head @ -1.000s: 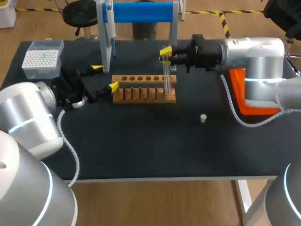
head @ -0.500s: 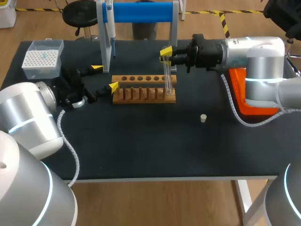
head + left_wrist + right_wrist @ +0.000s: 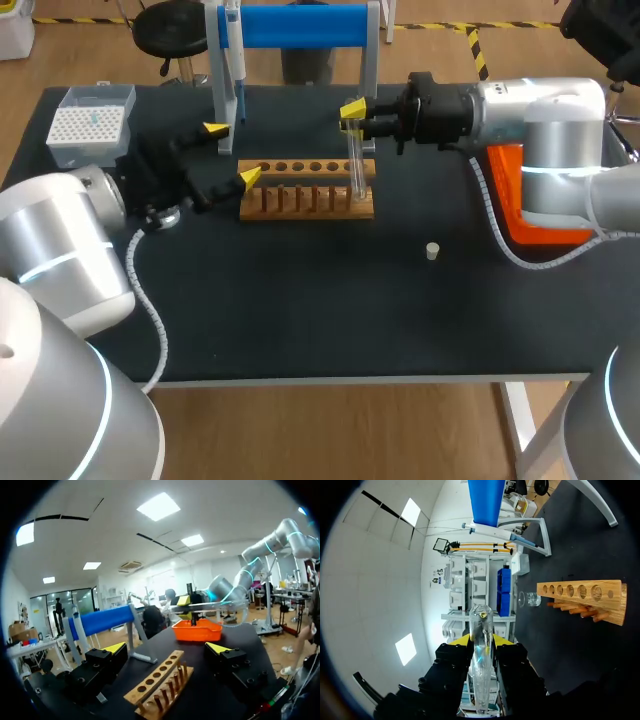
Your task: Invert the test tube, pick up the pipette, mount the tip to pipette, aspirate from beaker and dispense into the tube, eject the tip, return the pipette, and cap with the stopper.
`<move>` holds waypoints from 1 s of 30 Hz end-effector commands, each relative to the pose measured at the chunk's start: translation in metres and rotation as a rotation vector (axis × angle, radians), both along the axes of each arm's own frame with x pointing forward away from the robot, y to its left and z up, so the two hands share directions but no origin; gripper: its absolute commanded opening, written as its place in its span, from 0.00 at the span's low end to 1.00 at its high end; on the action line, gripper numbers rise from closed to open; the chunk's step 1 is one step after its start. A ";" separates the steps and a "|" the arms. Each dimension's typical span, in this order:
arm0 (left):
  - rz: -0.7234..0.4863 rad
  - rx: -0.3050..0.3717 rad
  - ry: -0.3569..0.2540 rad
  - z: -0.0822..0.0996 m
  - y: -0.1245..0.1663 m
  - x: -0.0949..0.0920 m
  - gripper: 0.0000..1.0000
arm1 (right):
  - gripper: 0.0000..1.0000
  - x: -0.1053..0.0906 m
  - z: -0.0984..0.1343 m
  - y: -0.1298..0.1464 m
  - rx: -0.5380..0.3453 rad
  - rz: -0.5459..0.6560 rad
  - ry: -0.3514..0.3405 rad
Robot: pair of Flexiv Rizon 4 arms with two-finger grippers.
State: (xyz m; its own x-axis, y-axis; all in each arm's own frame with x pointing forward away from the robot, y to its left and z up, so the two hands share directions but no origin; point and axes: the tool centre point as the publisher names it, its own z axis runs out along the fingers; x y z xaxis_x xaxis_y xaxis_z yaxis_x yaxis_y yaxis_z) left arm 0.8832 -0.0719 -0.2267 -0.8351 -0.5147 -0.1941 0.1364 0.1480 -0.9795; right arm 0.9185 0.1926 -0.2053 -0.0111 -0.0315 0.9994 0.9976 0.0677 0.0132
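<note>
A clear test tube [image 3: 355,165] is held level in the air above the right end of the wooden rack [image 3: 300,203], and my right gripper [image 3: 352,112] is shut on one end of it. In the right wrist view the test tube [image 3: 481,670] runs between the fingers, rounded end ahead of them, with the rack [image 3: 582,597] and a glass beaker [image 3: 530,599] beyond. My left gripper [image 3: 232,153] is open at the rack's left end. In the left wrist view the left gripper [image 3: 167,650] has the rack [image 3: 160,680] lying between its fingers. The pipette [image 3: 232,50] hangs on the blue-topped stand [image 3: 300,25]. A small white stopper [image 3: 432,250] lies right of the rack.
A box of tips [image 3: 90,125] sits at the back left corner. An orange tray [image 3: 525,215] lies under my right arm, and the orange tray [image 3: 196,629] also shows past the rack in the left wrist view. The stand's posts rise just behind the rack.
My left gripper has shifted up and right, closer to the rack and the stand post. The right arm and the tube have not moved.
</note>
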 end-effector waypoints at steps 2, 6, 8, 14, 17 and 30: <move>-0.257 0.169 -0.564 0.006 0.005 -0.015 1.00 | 0.00 0.000 0.001 0.000 -0.002 -0.001 -0.001; -0.257 0.169 -0.564 0.006 0.005 -0.015 1.00 | 0.00 0.000 0.001 0.000 -0.002 -0.001 -0.001; -0.257 0.169 -0.564 0.006 0.005 -0.015 1.00 | 0.00 0.000 0.001 0.000 -0.002 -0.001 -0.001; -0.257 0.169 -0.564 0.006 0.005 -0.015 1.00 | 0.00 0.000 0.001 0.000 -0.002 -0.001 -0.001; -0.261 0.296 -0.789 0.010 -0.003 -0.017 1.00 | 0.00 0.000 0.001 0.000 -0.002 -0.001 -0.001; -0.247 0.537 -1.257 0.015 -0.030 -0.029 1.00 | 0.00 0.000 0.001 0.000 -0.002 -0.001 -0.001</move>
